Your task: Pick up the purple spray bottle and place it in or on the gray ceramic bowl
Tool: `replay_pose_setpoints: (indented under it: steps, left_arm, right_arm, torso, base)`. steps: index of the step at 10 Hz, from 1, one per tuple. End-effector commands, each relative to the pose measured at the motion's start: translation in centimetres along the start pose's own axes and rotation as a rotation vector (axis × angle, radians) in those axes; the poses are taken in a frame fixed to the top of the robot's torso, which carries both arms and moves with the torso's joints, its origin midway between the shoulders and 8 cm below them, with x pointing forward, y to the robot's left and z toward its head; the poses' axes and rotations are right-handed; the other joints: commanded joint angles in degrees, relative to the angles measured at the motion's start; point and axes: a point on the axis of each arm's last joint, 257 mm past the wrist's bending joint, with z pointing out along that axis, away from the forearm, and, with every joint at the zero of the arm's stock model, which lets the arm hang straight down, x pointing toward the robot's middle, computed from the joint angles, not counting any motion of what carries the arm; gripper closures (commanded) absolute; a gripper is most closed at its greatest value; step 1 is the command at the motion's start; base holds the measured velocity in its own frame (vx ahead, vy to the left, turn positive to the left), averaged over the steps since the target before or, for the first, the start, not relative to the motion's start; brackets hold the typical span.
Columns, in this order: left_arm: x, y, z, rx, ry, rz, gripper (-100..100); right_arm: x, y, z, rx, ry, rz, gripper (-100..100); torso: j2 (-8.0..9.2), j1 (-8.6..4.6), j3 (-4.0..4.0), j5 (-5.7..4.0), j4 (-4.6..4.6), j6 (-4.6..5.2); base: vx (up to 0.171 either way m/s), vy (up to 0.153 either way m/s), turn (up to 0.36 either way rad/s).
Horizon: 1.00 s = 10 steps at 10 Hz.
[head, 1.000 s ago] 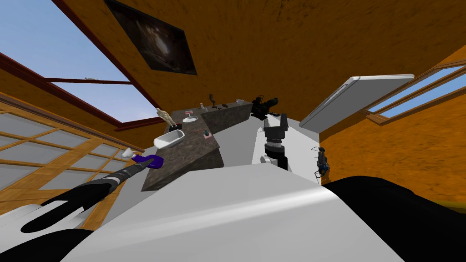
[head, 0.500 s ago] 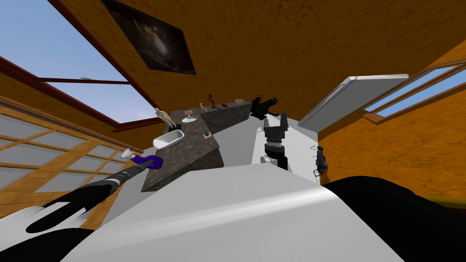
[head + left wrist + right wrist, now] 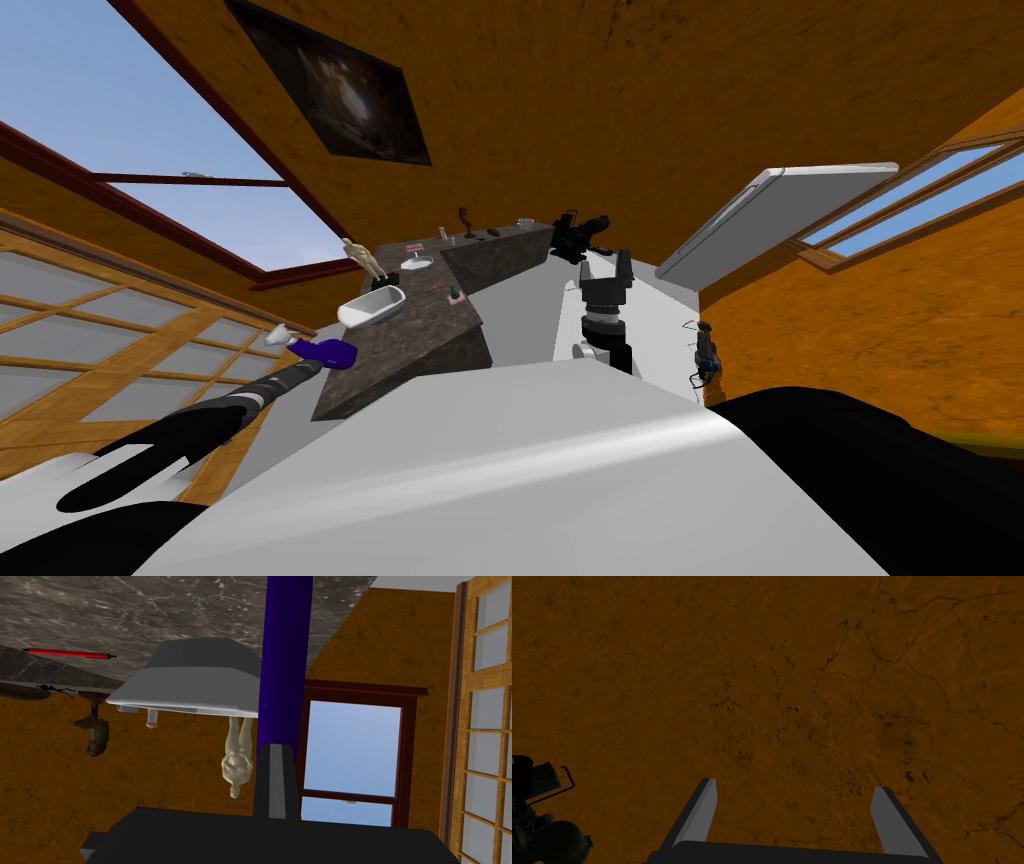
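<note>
The left fingers pinch the purple spray bottle. Only 1 of them is plain in the left wrist view, a grey blade lying flat against the bottle's purple body; the other is hidden by the bottle. In the head view the bottle sits at the tip of the outstretched left arm. It lies roughly level, with its white nozzle pointing away from the tabletop. It hangs just off that dark, marbled tabletop's near corner, not resting on it.

The pale grey bowl stands on the tabletop just beyond the bottle, close to it but apart. From the left wrist camera the bottle's body crosses in front of one end of the bowl. A pale figurine stands past the bowl, and a thin red pen lies on the marbled surface on the side of the bowl away from the bottle.

The right fingers stand spread wide with nothing between them, facing an orange wall. The right arm is raised to the right of the tabletop, well apart from the bottle.
</note>
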Motion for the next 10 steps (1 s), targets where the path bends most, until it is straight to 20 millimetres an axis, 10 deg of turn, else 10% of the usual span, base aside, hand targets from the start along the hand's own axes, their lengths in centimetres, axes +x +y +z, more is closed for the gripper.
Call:
replay_pose_setpoints:
  steps: [1,2,5,6,7,9,10]
  left_arm:
    - [0.0,0.0,0.0,0.0,0.0,0.0,0]
    - [-1.7,0.1,0.1,-0.008,-0.027,0.009,-100]
    - [-3.4,0.4,0.1,-0.015,-0.052,0.016,-100]
    - [-3.5,0.4,0.1,-0.017,-0.054,0.017,0]
    - [-3.0,1.2,0.4,-0.029,-0.056,0.011,-100]
    - [-2.9,1.3,0.4,-0.03,-0.056,0.009,-100]
    - [-2.9,1.3,0.4,-0.031,-0.056,0.01,100]
  right_arm:
    - [0.0,0.0,0.0,0.0,0.0,0.0,0]
    - [0.0,0.0,0.0,0.0,0.0,0.0,0]
    - [0.0,0.0,0.0,0.0,0.0,0.0,0]
    - [0.0,0.0,0.0,0.0,0.0,0.0,0]
    - [0.0,0.0,0.0,0.0,0.0,0.0,0]
    - [0.0,0.0,0.0,0.0,0.0,0.0,0]
    - [0.0,0.0,0.0,0.0,0.0,0.0,0]
  torso:
    - [0.0,0.0,0.0,0.0,0.0,0.0]
    - [-0.01,0.0,0.0,0.0,0.0,0.0]
    - [-0.1,-0.11,-0.06,-0.03,-0.02,-0.01]
    - [-0.06,-0.06,-0.04,-0.02,-0.02,0.0]
    - [-0.03,-0.02,-0.02,0.0,-0.01,0.0]
    - [0.04,0.08,0.02,0.03,0.01,0.01]
    - [0.02,0.05,0.01,0.02,0.0,0.0]
  base:
    - [0.0,0.0,0.0]
    - [0.018,-0.011,0.045]
    - [0.019,-0.024,0.065]
    - [0.0,0.0,0.0]
    - [-0.009,0.011,-0.032]
    - [-0.011,0.013,-0.033]
    - [0.0,0.0,0.0]
